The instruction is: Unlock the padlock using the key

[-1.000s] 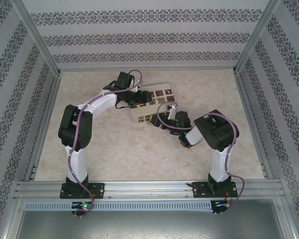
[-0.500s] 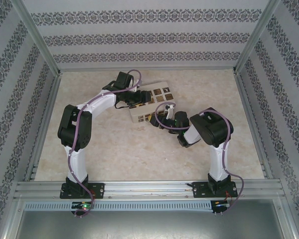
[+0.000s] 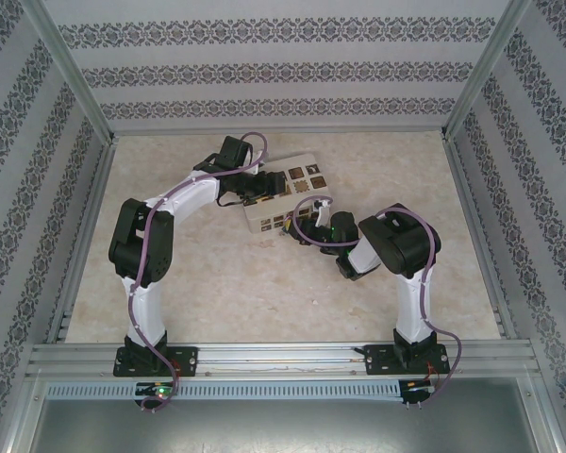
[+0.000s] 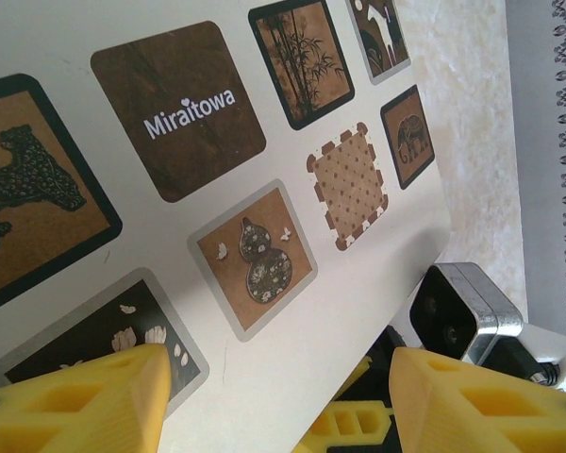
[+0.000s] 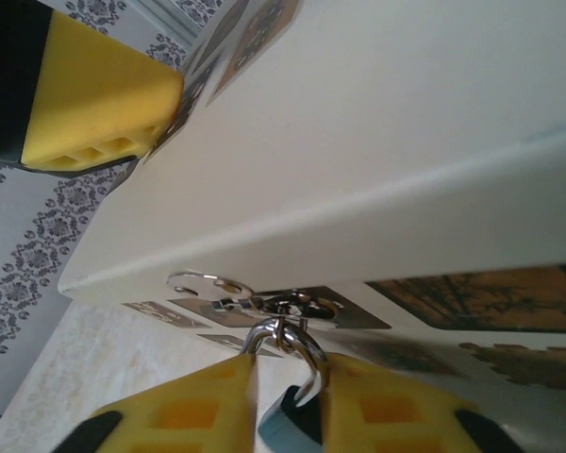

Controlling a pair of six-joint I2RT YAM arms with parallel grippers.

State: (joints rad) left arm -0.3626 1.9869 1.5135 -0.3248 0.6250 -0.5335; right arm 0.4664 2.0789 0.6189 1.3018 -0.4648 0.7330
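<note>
The padlock (image 5: 288, 427) has a blue body and a silver shackle (image 5: 300, 347) hooked through the metal hasp (image 5: 264, 304) on the front of the cream box (image 3: 292, 179). My right gripper (image 5: 288, 401) sits low at that front face, and its yellow fingers (image 5: 184, 411) are pinched in against the shackle and body from both sides. From the top view, the right gripper (image 3: 302, 225) touches the box's near side. My left gripper (image 4: 274, 392) stands open over the box lid (image 4: 358, 283), one finger (image 5: 94, 104) resting on the lid. The key is out of view.
The box lies tilted on the marble-patterned table (image 3: 217, 283), a little behind the middle. Patterned walls (image 3: 283, 71) and metal frame rails (image 3: 283, 357) close the space in. The right wrist's camera housing (image 4: 462, 316) sits just off the box's edge.
The right gripper has stayed at the box's front, and its fingers have closed in around the padlock. The left arm has stayed still, and the box has turned slightly counterclockwise.
</note>
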